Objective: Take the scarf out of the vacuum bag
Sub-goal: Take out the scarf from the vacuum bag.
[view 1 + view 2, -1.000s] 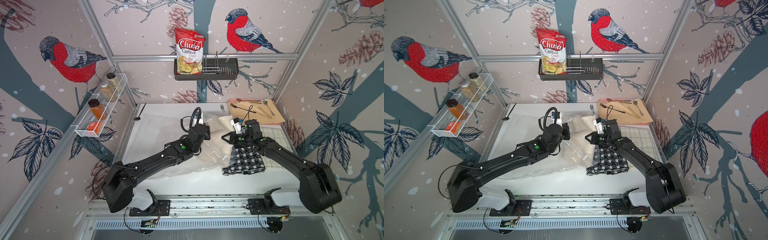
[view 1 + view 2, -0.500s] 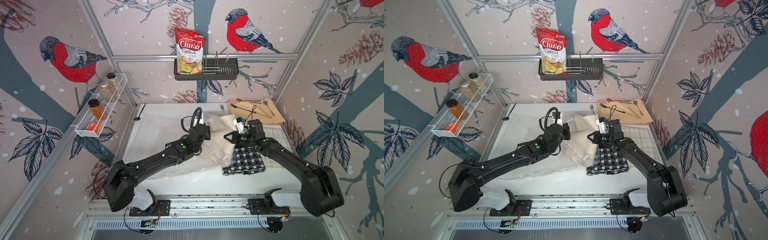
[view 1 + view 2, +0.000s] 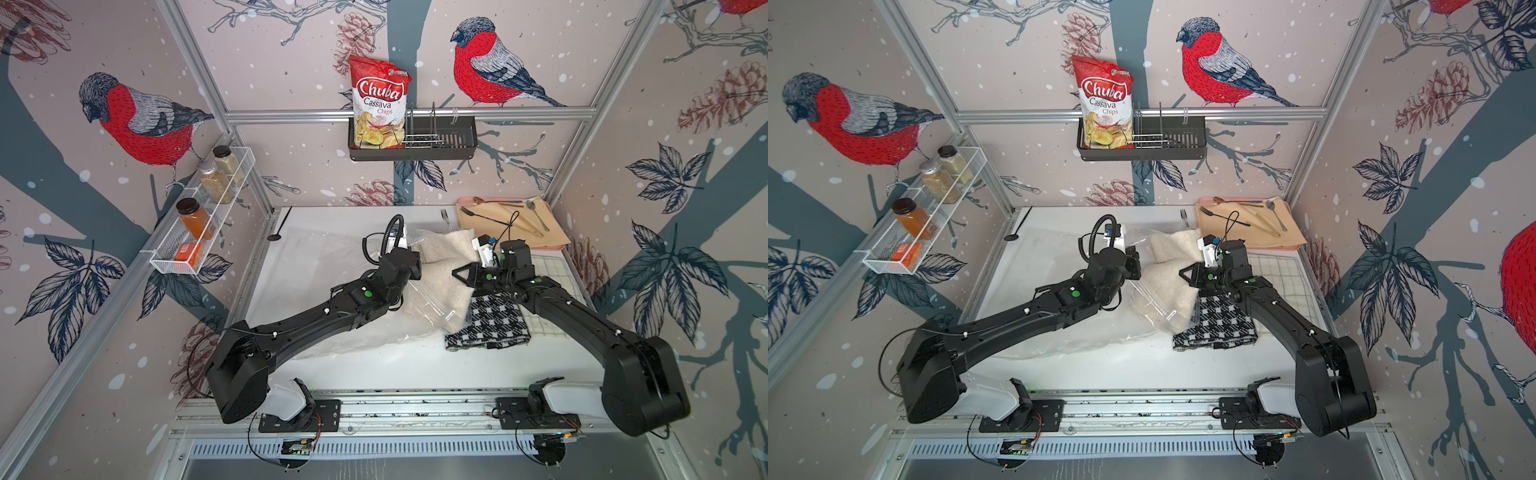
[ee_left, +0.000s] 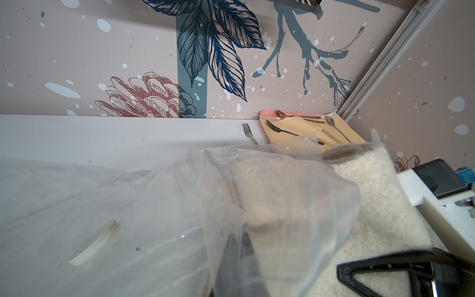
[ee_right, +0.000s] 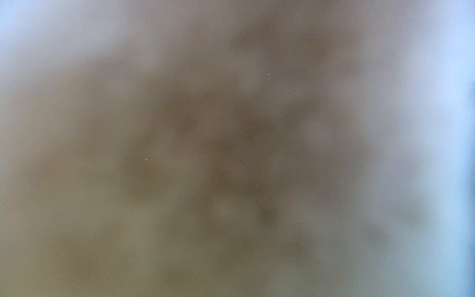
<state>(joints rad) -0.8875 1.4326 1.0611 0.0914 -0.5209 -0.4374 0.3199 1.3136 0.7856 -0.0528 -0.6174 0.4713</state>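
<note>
Basically a two-arm split: left gripper [image 3: 410,262] anchors, right gripper [image 3: 460,275] extracts. Left jaws are pressed together on the film at the mouth of the vacuum bag [image 3: 328,257]. In the left wrist view the dark fingers [image 4: 237,254] show through a raised flap of clear plastic, so the mouth is held up off the table [image 3: 374,365] and open, not collapsed onto the cloth. Rest of the bag lies flat and crinkled toward the left, well apart from the action. Scarf [image 3: 444,255], which I take to be the cream fuzzy cloth, looks only partly out. Its far end lies bare past the mouth, while its near part has plastic over it in both top views. Right gripper sits low and side-on at the scarf's right edge. Tips are buried in the pile, but the jaws look nearly together on a fold, so I read it as a pinch, not certain. Right wrist view is only beige blur, which fits cloth right against the lens. Side-on hold makes sense: the pull would run along the table, away from the anchor, so the film shouldn't drag with it. Houndstooth cloth [image 3: 490,326] lies just beside the scarf, partly under the right forearm, outside the bag. Risk: pile snagging on the bag's zip edge.
</note>
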